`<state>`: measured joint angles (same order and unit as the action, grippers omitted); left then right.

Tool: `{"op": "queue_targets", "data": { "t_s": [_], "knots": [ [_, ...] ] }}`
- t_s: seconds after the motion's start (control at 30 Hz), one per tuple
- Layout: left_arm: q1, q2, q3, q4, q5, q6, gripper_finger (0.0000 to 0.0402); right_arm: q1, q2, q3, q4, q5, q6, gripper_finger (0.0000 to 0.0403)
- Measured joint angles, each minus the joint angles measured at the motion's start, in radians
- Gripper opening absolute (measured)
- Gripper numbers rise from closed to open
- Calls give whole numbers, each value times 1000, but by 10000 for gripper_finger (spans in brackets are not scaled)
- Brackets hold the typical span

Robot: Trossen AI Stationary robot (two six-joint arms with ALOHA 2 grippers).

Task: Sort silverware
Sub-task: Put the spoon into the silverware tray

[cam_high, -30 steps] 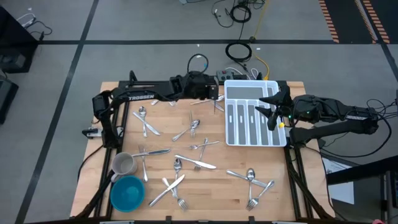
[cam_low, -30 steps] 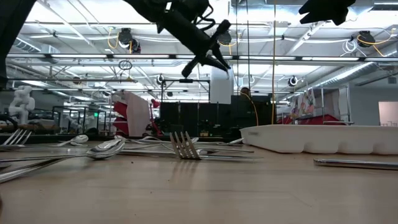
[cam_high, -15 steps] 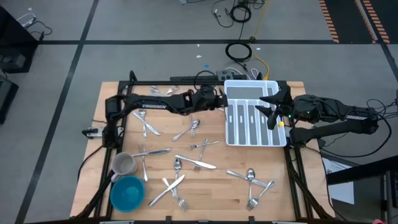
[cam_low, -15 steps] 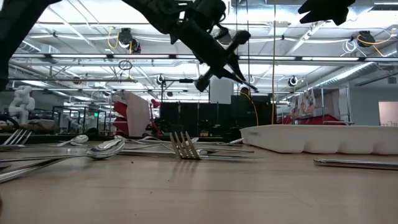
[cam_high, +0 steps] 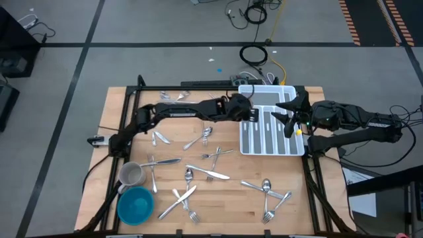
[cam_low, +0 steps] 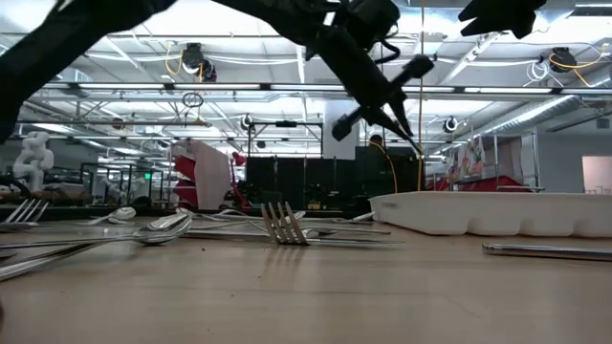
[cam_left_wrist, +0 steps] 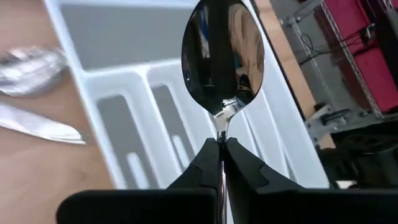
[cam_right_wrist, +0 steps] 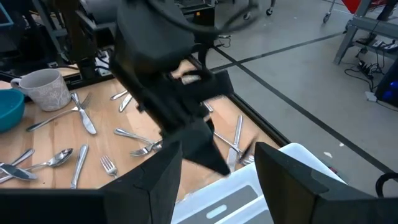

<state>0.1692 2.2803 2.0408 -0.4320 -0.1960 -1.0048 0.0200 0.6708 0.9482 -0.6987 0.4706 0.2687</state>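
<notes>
Looking across from the left, here's what you've got:

Bowl and mug: one blue bowl (cam_high: 135, 204) and one grey mug (cam_high: 131, 175) sit at the left near corner of the worktop (cam_high: 225, 208), out of the sorting, so just steer round them.

Loose silverware (cam_high: 198, 175): forks, spoons and knives lie scattered over the bare wood, some crossed on each other. I make it roughly fifteen or so pieces; the overlaps stop you getting an exact split by type.

Left hand (cam_high: 250, 112): clamped shut on the neck of one spoon (cam_left_wrist: 222, 57), bowl end pointing forward. It hangs over the left edge of the tray, and my guess is that grip is so you can lower the spoon lengthwise into a slot.

Tray (cam_high: 291, 151): one white organiser at the right rear of the worktop, several long slots plus a cross compartment at the far end. The slots look empty.

Right hand (cam_high: 289, 118): fingers spread, holding nothing, parked above the tray's right side. Probably just waiting its turn, though it's close, so watch the two arms don't bump.
</notes>
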Motion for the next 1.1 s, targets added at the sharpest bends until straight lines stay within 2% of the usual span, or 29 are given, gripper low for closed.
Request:
{"op": "queue_targets", "data": {
  "t_s": [0.1,0.3,0.5,0.67,0.93,1.1],
  "knots": [
    [-2,44,38,-43,31,-40,10,0,0,0,0,0,-4,196],
    [4,99,38,-111,69,-140,10,0,0,0,-1,-1,-19,196],
    [5,101,40,-80,70,-176,10,0,0,0,-3,-1,-22,196],
    [7,101,70,13,68,-192,10,0,0,0,-7,-1,-24,196],
    [7,108,99,60,17,-194,10,0,0,0,-10,-1,-27,196],
    [3,136,101,75,40,-213,10,0,0,0,-10,-1,-27,196]
  ]
}}
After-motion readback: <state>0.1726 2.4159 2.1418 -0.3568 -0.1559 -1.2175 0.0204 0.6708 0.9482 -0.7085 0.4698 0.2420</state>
